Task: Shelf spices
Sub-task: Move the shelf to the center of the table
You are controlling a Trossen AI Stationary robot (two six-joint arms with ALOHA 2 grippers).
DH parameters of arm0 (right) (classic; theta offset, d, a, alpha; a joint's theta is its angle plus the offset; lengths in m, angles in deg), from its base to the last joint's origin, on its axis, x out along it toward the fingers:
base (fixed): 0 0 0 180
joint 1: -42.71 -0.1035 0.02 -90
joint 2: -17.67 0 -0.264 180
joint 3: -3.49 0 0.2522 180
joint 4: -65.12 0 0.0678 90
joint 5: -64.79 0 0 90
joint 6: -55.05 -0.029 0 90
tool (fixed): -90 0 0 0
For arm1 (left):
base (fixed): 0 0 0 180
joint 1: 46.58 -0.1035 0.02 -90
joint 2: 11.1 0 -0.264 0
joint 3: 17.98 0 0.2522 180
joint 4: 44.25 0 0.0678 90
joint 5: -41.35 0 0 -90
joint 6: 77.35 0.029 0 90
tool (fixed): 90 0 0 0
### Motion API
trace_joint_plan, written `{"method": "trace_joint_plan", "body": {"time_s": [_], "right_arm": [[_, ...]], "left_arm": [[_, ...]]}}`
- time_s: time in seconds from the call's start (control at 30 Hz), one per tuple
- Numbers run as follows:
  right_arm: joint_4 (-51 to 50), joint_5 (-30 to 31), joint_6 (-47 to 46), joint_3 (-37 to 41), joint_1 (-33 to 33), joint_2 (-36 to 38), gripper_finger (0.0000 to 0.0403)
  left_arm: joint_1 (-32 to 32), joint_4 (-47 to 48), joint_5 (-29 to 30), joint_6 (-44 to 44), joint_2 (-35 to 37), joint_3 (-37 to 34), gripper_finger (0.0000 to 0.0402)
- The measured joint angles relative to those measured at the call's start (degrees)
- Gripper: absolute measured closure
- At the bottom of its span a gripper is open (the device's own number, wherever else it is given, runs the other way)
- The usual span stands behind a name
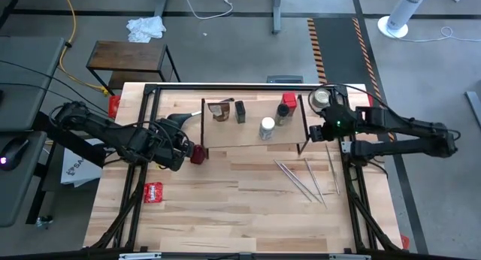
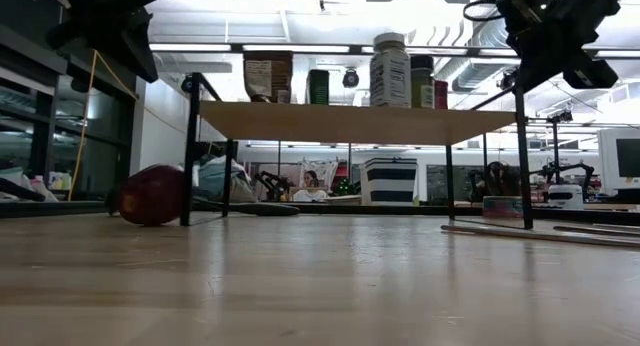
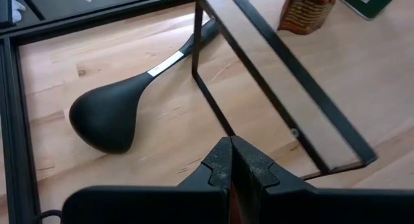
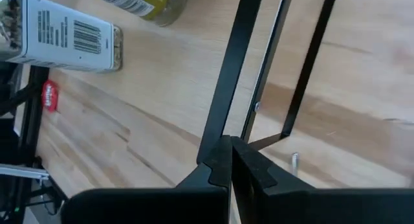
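Observation:
The shelf point(image 1: 248, 138), a light-wood board on black rod end frames, stands at the table's far middle. On it stand several spices: a brown-labelled jar point(image 1: 219, 110), a dark jar point(image 1: 240, 111), a white-capped jar point(image 1: 267, 128) and a red-capped one point(image 1: 286, 106). My left gripper point(image 1: 188, 151) hovers shut off the shelf's left end, above the table; its wrist view shows the closed fingertips point(image 3: 230, 162) over the end frame's foot. My right gripper point(image 1: 317, 132) hangs shut at the shelf's right end, its fingertips point(image 4: 230, 160) close by the black end frame. Neither holds anything.
A black ladle point(image 1: 184, 119) lies by the shelf's left end. A dark red round thing point(image 2: 150, 194) rests on the table beside the left leg. A round silver tin point(image 1: 322, 97) sits far right, thin metal rods point(image 1: 304, 181) lie right of centre, and a red packet point(image 1: 152, 191) lies near left.

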Motion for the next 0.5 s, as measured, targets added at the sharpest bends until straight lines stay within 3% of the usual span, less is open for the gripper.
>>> {"method": "trace_joint_plan", "body": {"time_s": [0.13, 0.3, 0.4, 0.5], "right_arm": [[0.9, 1.4, -1.7, 0.0, -4.0, -1.3, 0.0403], [-0.4, 5.7, -1.3, -2.4, -6.9, 0.5, 0.0403], [-2.5, 10.4, 1.4, -5.8, -7.2, 2.6, 0.0403], [-1.9, 13.4, 5.7, -9.7, -7.1, 4.8, 0.0403]], "left_arm": [[1.0, -0.1, -0.9, -0.2, 0.0, 0.0, 0.0401], [2.1, -0.4, -6.5, 1.4, 0.4, 2.8, 0.0401], [2.5, -1.9, -4.6, 7.8, 0.7, 6.8, 0.0402], [1.9, -7.2, 0.8, 19.1, 1.6, 11.2, 0.0401]]}}
